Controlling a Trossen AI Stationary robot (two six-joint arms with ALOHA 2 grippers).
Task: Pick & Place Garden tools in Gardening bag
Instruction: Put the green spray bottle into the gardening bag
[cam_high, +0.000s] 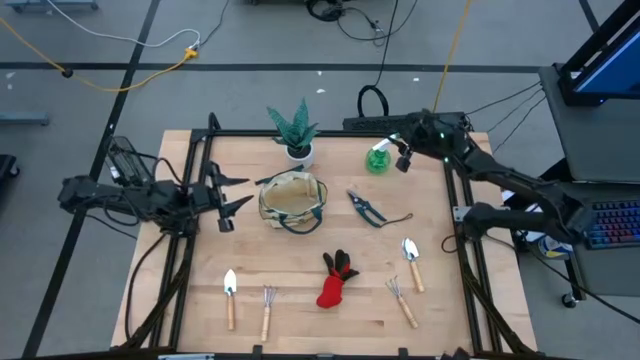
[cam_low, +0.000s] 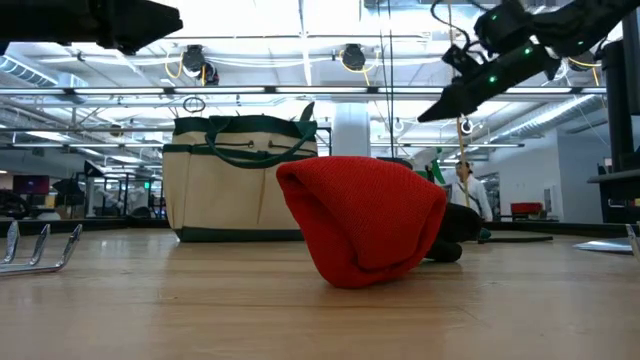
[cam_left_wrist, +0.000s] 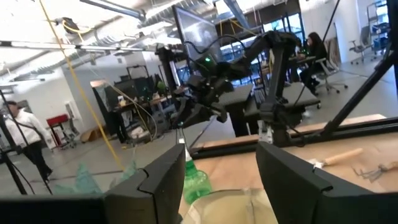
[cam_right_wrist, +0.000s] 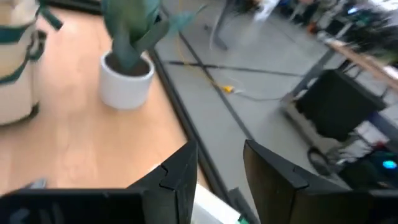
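Observation:
The beige gardening bag (cam_high: 292, 200) with green trim stands upright at mid-table. My left gripper (cam_high: 238, 193) hovers open just left of it, pointing at it; the bag's rim (cam_left_wrist: 230, 208) shows below the fingers. A green spray bottle (cam_high: 378, 158) stands at the far right. My right gripper (cam_high: 403, 160) is open right beside and above it, and the bottle's white top (cam_right_wrist: 214, 208) shows low between its fingers. Grey shears (cam_high: 368, 207) lie right of the bag. A red-and-black glove (cam_high: 338, 280), two trowels (cam_high: 230, 295) (cam_high: 411, 262) and two hand rakes (cam_high: 267, 310) (cam_high: 402, 300) lie near the front edge.
A spiky green plant in a white pot (cam_high: 296, 135) stands at the far edge, behind the bag and left of the bottle. A black metal frame (cam_high: 452, 190) borders the wooden tabletop. Bare wood lies between the bag and the tools in front.

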